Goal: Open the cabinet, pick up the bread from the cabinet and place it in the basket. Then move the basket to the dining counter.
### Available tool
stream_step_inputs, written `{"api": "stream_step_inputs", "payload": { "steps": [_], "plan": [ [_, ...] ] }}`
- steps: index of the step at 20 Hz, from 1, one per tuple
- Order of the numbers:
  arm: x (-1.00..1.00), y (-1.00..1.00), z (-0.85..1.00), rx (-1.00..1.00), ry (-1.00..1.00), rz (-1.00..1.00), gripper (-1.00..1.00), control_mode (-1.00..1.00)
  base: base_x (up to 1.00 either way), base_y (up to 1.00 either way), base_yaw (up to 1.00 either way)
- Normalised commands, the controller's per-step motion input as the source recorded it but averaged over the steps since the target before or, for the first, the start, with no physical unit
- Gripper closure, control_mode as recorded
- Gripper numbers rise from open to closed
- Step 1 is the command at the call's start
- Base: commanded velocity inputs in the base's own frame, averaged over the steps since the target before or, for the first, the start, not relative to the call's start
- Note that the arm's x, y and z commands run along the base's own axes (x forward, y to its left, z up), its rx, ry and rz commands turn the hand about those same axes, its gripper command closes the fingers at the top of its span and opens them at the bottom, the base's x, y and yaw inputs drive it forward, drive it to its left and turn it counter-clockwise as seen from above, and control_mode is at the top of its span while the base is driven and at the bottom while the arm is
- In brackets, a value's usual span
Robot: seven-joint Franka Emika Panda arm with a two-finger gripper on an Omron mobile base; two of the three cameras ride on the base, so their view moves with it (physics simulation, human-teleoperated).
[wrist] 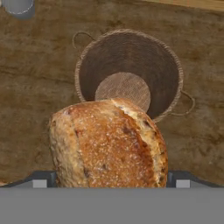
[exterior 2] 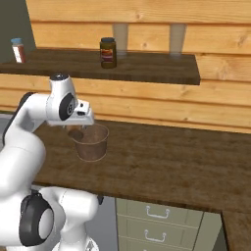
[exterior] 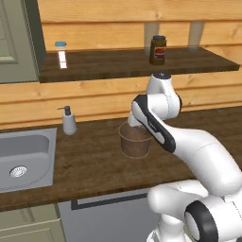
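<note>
— One loaf, the bread [wrist: 107, 144], sits between the two dark fingers [wrist: 41, 180] of the gripper [wrist: 109, 181]. Is it gripped?
— Yes, the jaws stand wide, clamped on the bread's sides, above the dark wood counter [exterior: 90, 165].
— And the basket [wrist: 129, 72]?
— Upright on that counter, just beyond the loaf in the hand view, its woven floor bare. From the base views the hand hangs over its near rim [exterior 2: 90, 142].
— The cabinet [exterior: 19, 42]?
— Its grey-green door is shut at left; a dark jar [exterior: 158, 49] and a small white bottle [exterior: 61, 54] stand on the shelf.
</note>
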Motion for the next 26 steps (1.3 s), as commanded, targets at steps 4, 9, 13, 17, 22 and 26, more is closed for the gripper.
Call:
{"api": "stream_step_inputs", "payload": {
  "steps": [4,9,13,17,22,26],
  "plan": [
    [0.65,0.0,-0.27,0.0,0.0,-0.09,1.0,-1.0,0.0,0.0,0.0],
    [0.61,0.0,-0.4,0.0,0.0,-0.08,1.0,-1.0,0.0,0.0,0.0],
    [0.41,0.0,-0.45,0.0,0.0,-0.03,1.0,-1.0,0.0,0.0,0.0],
    [0.15,0.0,-0.52,0.0,0.02,-0.01,1.0,-1.0,0.0,0.0,0.0],
    [0.05,0.0,-0.35,0.0,0.01,-0.02,1.0,-1.0,0.0,0.0,0.0],
    [0.01,0.0,-0.13,0.0,0.0,0.0,1.0,-1.0,0.0,0.0,0.0]
  ]
}}
